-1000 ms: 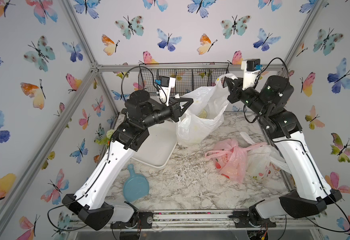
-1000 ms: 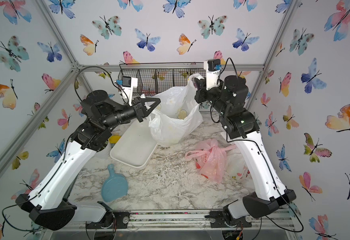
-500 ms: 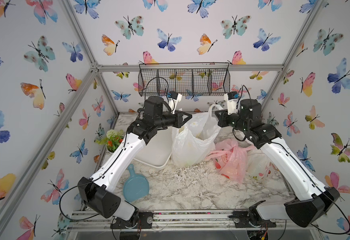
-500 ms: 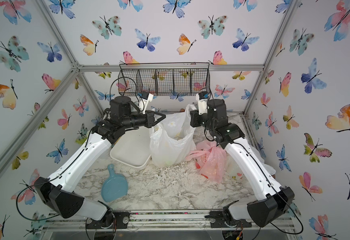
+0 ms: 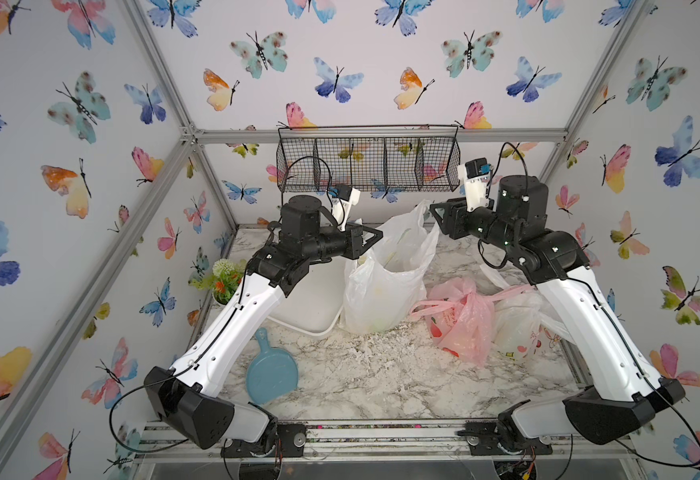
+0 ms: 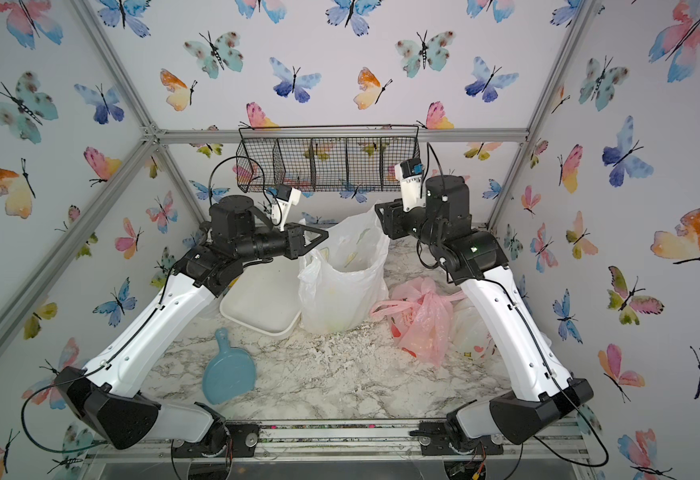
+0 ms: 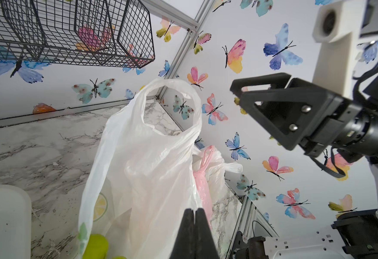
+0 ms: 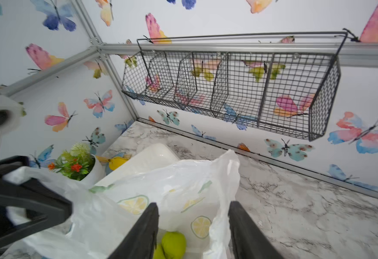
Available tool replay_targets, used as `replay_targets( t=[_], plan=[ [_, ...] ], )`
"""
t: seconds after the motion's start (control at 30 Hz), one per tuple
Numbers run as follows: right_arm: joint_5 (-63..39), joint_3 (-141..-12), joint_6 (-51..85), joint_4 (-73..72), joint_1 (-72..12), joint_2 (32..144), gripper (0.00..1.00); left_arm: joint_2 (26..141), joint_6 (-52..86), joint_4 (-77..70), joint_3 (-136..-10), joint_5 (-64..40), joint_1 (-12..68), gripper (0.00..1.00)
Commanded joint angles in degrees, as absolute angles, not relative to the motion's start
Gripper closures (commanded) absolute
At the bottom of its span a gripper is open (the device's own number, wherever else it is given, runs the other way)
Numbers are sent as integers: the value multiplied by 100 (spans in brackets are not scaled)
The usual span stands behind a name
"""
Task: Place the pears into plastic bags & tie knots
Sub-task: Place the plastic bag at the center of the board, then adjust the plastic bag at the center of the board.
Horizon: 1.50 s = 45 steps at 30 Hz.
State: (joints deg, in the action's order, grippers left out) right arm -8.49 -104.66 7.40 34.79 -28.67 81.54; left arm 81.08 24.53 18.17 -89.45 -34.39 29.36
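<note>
The white lemon-print plastic bag stands mid-table with green pears at its bottom. My left gripper is shut on the bag's left handle. My right gripper stands open at the bag's right handle loop, which rises free; nothing is between its jaws. To the right lie the pink plastic bag, handles bunched at the top, and the bunny-print bag. No knots can be made out.
A white tray lies left of the lemon bag, under my left arm. A blue paddle-shaped board lies front left. Potted flowers stand far left with a yellow object beside them. A wire basket hangs on the back wall.
Both arms lowered the lemon bag from high up onto the table. The right gripper has opened, let go of the handle and drawn back. The left gripper stays shut on its handle.
</note>
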Motion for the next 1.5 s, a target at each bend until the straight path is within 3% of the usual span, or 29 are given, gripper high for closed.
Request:
replay_targets(
  t=[0.0, 0.23, 0.57, 0.73, 0.8, 0.9, 0.97, 1.1, 1.3, 1.47],
  plan=[
    [-1577, -10493, 328, 3968, -3380, 8193, 41, 7992, 2518, 1496, -8983, -3481, 2966, 91],
    [-2912, -8842, 769, 2220, -3878, 7849, 36, 7965, 2762, 1252, -8896, -3534, 2966, 86],
    [-3235, -7905, 1916, 148, -3988, 8440, 42, 8090, 2860, 1281, -9000, -3457, 2964, 85],
    [-3278, -7432, 2050, -661, -4043, 8473, 56, 8053, 2739, 1357, -9141, -3719, 2961, 65],
    [-3433, -7276, 2184, -985, -4044, 8485, 63, 8011, 2579, 1505, -9214, -3725, 2917, 61],
    [-3744, -7272, 2357, -1213, -4044, 8590, 87, 7976, 2315, 1863, -9316, -3717, 2778, 57],
    [-3628, -7249, 2328, -1232, -4043, 8563, 94, 7860, 2119, 2104, -9300, -3757, 2604, 50],
    [-3323, -7052, 2289, -1388, -4043, 8470, 97, 7245, 1810, 2162, -8802, -4173, 2074, 29],
    [-3461, -7139, 2517, -1542, -4042, 8665, 97, 6451, 1422, 1920, -7918, -4348, 1484, 22],
    [-3375, -7137, 2584, -1638, -4043, 8581, 97, 5749, 1230, 289, -5803, -3693, 1474, 16]
  ],
)
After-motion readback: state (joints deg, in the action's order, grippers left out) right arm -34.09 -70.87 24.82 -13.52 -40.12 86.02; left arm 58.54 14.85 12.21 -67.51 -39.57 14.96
